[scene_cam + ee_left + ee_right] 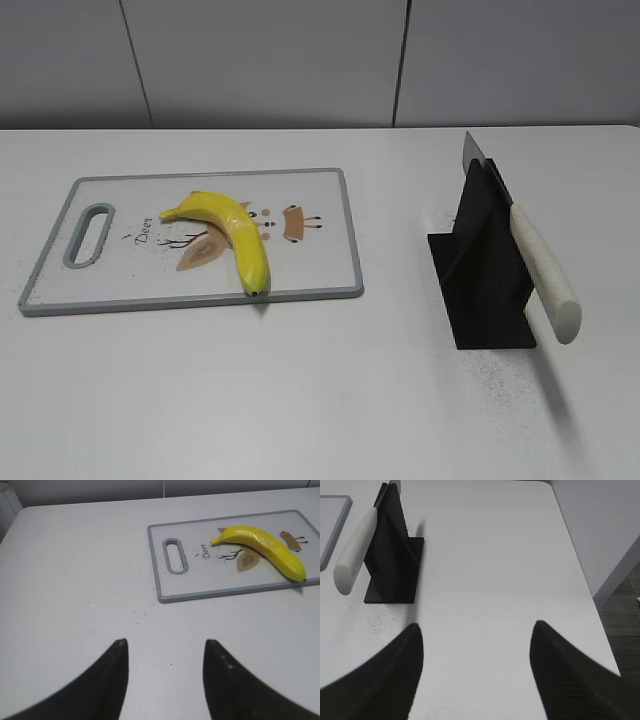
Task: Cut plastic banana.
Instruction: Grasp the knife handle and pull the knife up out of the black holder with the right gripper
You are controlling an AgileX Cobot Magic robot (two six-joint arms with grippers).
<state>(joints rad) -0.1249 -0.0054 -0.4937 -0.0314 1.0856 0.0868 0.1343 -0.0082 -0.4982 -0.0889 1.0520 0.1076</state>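
Bright even light, soft shadows, sharp focus, no glare

We see a banana (232, 233) of glossy yellow plastic, its skin smooth with faint highlights. It lies on a cutting board (320, 215) of smooth, semi-matt white plastic with a grey rim (printed deer motifs look flat, not raised). We note a knife (537, 262) with a bare metal blade and a smooth, satin off-white handle, held in a matt black stand (482, 275) of sheet-like plastic or metal. The table (300, 400) is matt white, lightly speckled with dark grit. The left gripper (165, 652) and right gripper (476, 640) show matt black fingers.
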